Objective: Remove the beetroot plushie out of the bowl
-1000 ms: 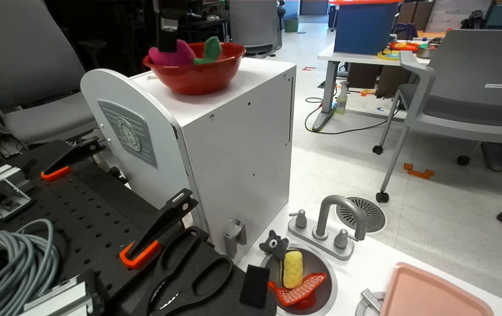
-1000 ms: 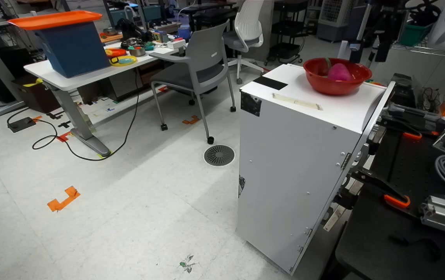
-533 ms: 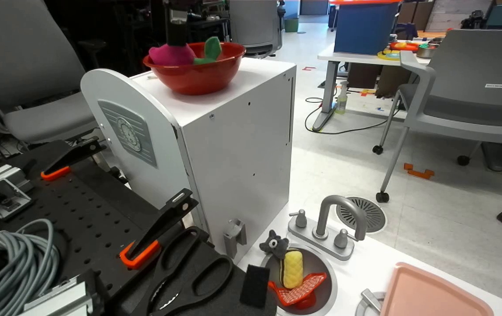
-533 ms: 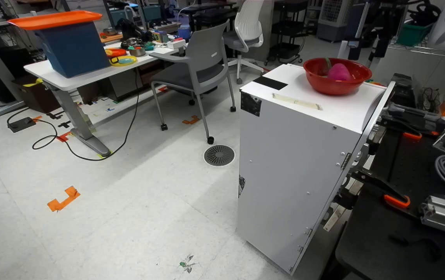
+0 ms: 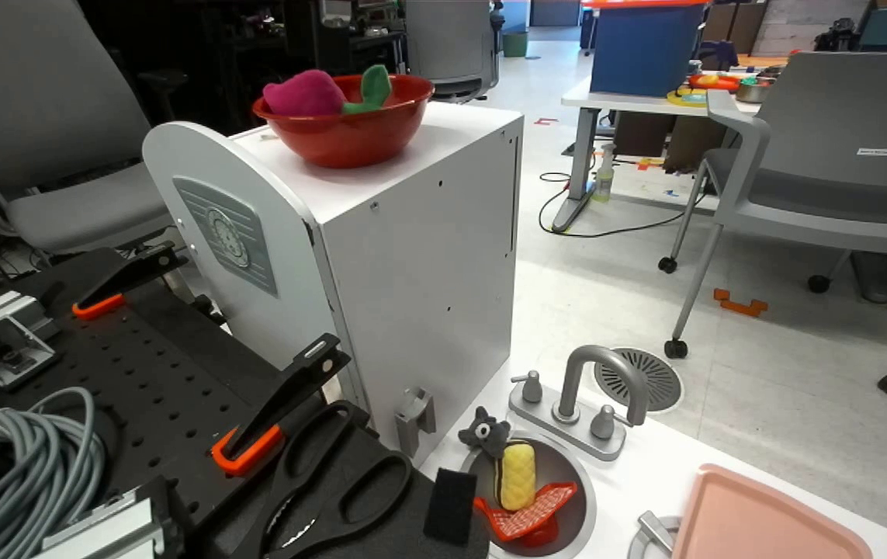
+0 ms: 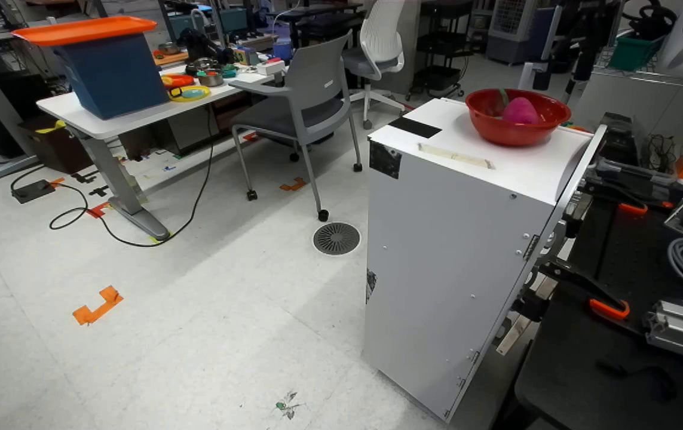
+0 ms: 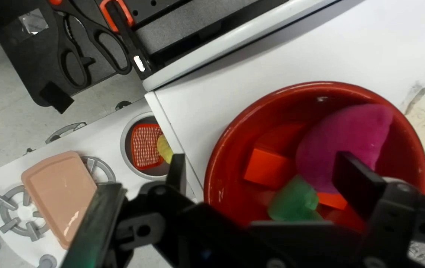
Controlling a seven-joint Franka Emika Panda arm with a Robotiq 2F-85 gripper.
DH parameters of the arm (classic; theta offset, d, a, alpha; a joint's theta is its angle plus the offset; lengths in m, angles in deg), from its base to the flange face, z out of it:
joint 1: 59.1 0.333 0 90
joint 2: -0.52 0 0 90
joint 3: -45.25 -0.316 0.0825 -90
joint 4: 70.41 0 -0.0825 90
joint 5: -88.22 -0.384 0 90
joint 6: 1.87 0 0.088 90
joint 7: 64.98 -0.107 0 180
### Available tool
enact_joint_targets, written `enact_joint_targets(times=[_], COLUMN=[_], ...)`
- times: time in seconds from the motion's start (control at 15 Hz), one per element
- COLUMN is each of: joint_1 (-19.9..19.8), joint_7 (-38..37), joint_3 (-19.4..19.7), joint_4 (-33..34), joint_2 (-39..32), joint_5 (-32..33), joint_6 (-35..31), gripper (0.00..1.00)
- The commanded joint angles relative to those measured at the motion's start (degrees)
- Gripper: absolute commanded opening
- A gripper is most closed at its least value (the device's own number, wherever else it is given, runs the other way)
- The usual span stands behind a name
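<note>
Magenta, the toy beetroot [image 7: 337, 143] lies in the red bowl [image 7: 231, 137]. The fingers [image 7: 359, 182] stand wide apart, holding nothing; they should centre over its plump body before lowering.

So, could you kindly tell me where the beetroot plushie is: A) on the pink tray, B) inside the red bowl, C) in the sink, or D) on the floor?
B: the wrist view looks down on the beetroot plushie lying inside the red bowl.
</note>
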Motion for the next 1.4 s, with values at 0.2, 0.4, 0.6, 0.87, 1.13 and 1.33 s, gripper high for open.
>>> enact_joint_targets(times=[0.2, 0.4, 0.6, 0.87, 1.13, 1.33], joint_1=[1.06, 1.55, 2.18, 2.83, 2.55, 2.0], joint_7=[-2.92, 1.56, 4.73, 5.26, 4.47, 4.95], joint_3=[-0.56, -0.96, -1.78, -2.27, -1.88, -1.29], joint_4=[4.24, 4.57, 4.28, 2.68, 0.79, -0.53], joint_2=[-2.97, -3.12, -2.82, -1.64, -0.91, -0.55], joint_5=[-0.25, -5.33, -9.14, -8.96, -7.82, -8.45], joint_6=[-0.86, -2.46, -2.82, -2.42, -2.36, -2.45], gripper=[1.0, 1.0, 1.0, 1.0, 1.0, 1.0])
